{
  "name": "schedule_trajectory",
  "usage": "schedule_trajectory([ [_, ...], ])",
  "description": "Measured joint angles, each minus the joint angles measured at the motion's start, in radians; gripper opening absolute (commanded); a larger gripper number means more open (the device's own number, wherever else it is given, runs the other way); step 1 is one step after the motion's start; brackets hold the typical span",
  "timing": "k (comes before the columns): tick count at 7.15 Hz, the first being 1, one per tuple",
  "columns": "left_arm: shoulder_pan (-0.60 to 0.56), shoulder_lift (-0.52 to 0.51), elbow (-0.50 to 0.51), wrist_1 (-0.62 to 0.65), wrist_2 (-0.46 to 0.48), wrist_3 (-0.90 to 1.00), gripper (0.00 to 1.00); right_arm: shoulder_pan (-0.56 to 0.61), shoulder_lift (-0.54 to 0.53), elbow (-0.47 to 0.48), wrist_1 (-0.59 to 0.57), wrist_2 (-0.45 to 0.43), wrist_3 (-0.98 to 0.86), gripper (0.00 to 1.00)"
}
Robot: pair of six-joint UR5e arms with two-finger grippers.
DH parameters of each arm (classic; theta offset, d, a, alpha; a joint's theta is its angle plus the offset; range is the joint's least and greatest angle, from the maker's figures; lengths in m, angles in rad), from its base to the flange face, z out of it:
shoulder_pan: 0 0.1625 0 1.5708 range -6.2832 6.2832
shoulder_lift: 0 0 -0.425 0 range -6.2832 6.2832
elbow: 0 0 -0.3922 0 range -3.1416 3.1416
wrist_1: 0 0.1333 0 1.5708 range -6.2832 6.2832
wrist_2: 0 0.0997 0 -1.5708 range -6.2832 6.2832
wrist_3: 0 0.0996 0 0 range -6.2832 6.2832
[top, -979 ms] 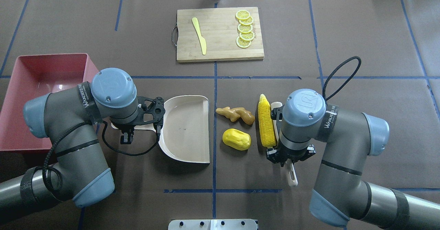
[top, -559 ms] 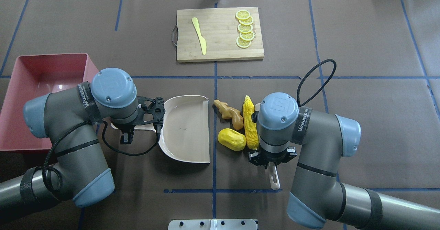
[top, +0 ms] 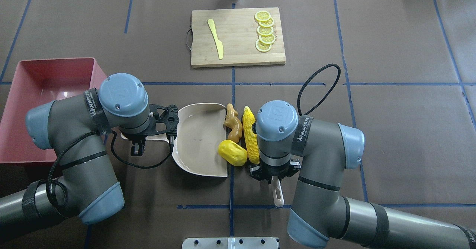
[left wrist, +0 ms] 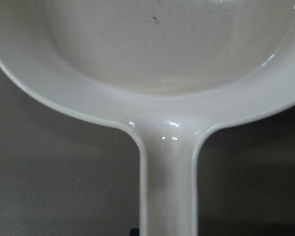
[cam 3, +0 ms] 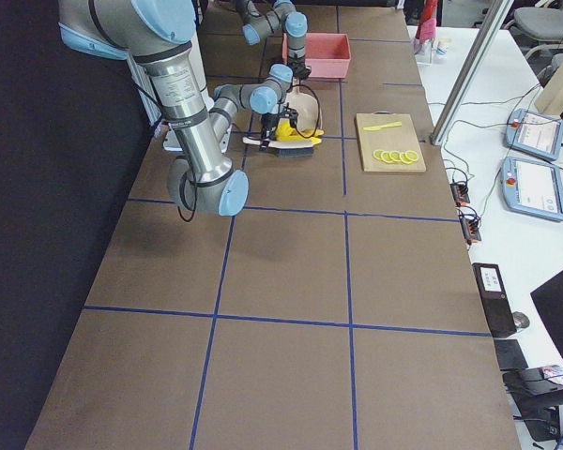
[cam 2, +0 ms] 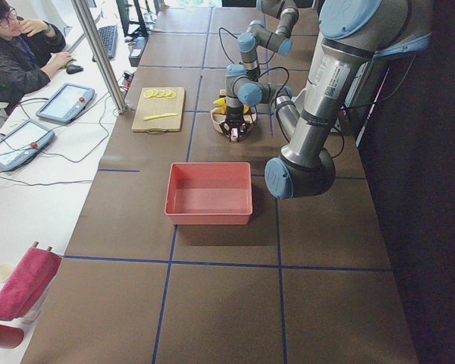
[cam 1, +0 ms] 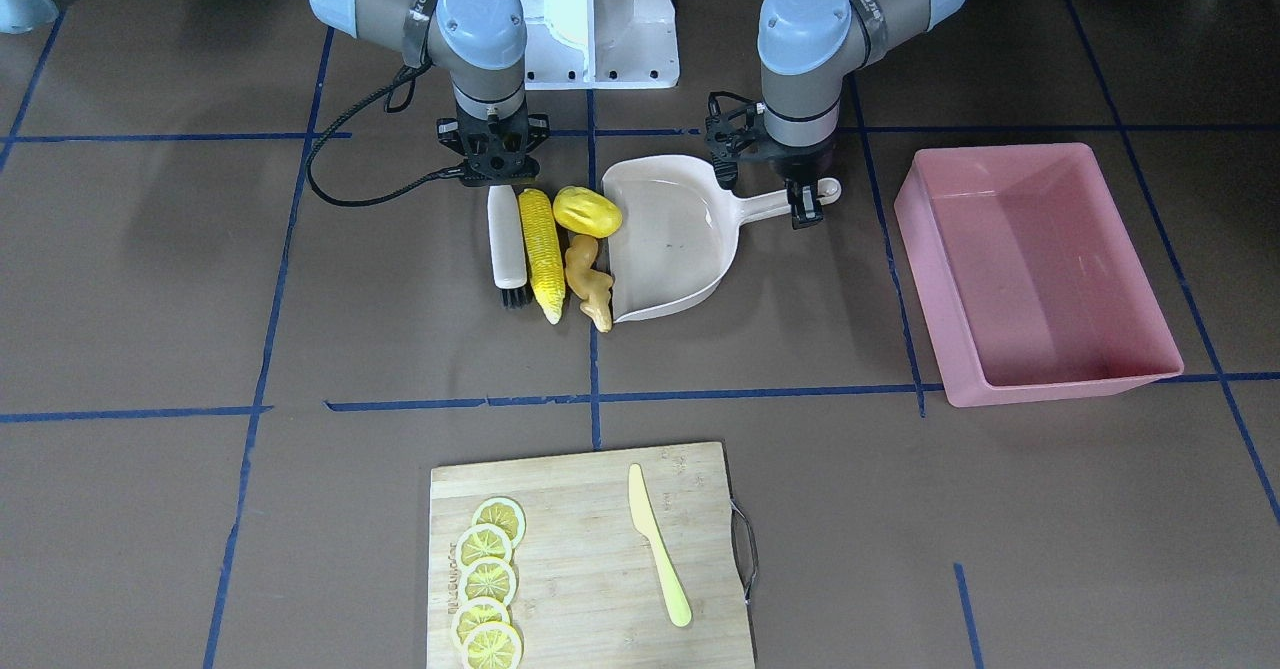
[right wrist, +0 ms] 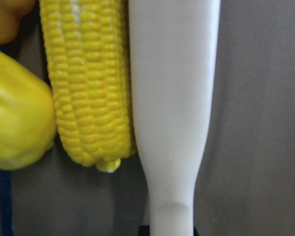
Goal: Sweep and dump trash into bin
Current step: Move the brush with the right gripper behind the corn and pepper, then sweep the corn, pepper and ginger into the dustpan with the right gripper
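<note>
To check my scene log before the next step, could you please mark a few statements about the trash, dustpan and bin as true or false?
1. The bin holds none of the toy foods. True.
2. The corn cob lies inside the dustpan. False: it lies on the table outside the pan's open edge, against the brush.
3. The left gripper holds the dustpan by its handle. True.
4. The knife lies in the bin. False: it lies on the cutting board.
5. The right gripper holds the brush by its handle. True.
</note>
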Motion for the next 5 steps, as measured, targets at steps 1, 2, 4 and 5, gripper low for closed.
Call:
schedule_trajectory([
  [1, 0.000, 0.000, 0.000, 0.000, 0.000, -0.001, 0.05, -0.001, 0.031, -0.026, 0.001, -0.001, -0.002, 0.00],
  [2, 0.002, 0.000, 0.000, 0.000, 0.000, -0.005, 0.05, -0.003, 0.058, -0.052, 0.002, -0.001, -0.003, 0.00],
  [4, 0.009, -0.006, 0.000, 0.001, 0.004, -0.020, 0.05, -0.013, 0.101, -0.077, 0.002, 0.000, -0.002, 0.00],
  [5, 0.013, -0.007, 0.000, 0.001, 0.009, -0.024, 0.05, -0.019, 0.119, -0.082, 0.002, 0.002, 0.000, 0.00],
])
